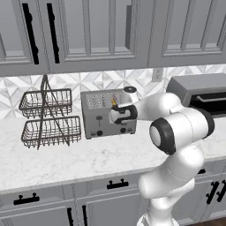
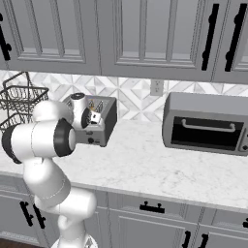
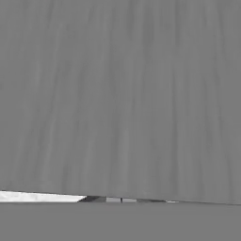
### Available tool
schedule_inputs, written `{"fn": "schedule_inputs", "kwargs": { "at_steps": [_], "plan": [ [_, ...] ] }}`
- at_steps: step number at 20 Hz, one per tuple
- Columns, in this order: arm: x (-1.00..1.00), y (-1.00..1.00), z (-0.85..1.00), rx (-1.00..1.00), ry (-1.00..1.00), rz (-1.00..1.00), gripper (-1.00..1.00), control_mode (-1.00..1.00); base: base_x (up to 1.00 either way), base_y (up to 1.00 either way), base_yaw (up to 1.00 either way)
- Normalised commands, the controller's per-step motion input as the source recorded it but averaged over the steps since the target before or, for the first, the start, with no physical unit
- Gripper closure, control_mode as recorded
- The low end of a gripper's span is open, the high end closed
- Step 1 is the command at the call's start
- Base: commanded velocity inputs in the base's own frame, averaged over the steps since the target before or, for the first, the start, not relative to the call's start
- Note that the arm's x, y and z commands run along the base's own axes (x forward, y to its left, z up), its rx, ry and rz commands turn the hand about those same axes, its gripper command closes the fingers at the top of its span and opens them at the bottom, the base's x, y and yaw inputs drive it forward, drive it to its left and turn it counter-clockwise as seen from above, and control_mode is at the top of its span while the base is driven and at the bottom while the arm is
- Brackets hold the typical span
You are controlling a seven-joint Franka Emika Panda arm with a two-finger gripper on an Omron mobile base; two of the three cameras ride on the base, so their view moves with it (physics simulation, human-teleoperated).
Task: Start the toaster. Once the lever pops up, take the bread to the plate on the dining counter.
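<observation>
Gripper (image 1: 115,115) fingers fully closed, nothing held, right up vs front of toaster (image 1: 99,115).

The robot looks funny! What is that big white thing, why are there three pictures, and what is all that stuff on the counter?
The white thing is a robot arm on a base that can drive. Two pictures come from cameras riding behind it, one on each side, so they show the same kitchen twice. The third camera sits on its hand, pressed so close to the toaster that you see mostly grey metal. The gripper, its two-finger hand, is shut and sits right at the toaster's front; it holds nothing. Something yellow, maybe bread, peeks from a top slot. On the marble counter also stand a wire basket rack and a dark oven.
</observation>
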Motion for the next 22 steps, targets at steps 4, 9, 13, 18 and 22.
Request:
{"fn": "schedule_inputs", "kwargs": {
  "at_steps": [4,9,13,18,22],
  "plan": [
    [-0.02,0.00,-0.51,0.00,0.10,-0.03,1.00,-1.00,0.00,0.00,0.00],
    [-0.06,0.00,-0.31,0.00,0.04,-0.03,1.00,-1.00,0.00,0.00,0.00],
    [-0.42,-0.02,0.03,0.00,-0.08,-0.05,1.00,-1.00,0.00,0.00,0.00],
    [-0.55,-0.36,0.40,0.05,-0.18,-0.02,1.00,-1.00,0.00,0.00,0.00],
    [-0.53,-0.63,0.47,0.09,-0.14,0.00,1.00,-1.00,0.00,0.00,0.00]
  ]
}}
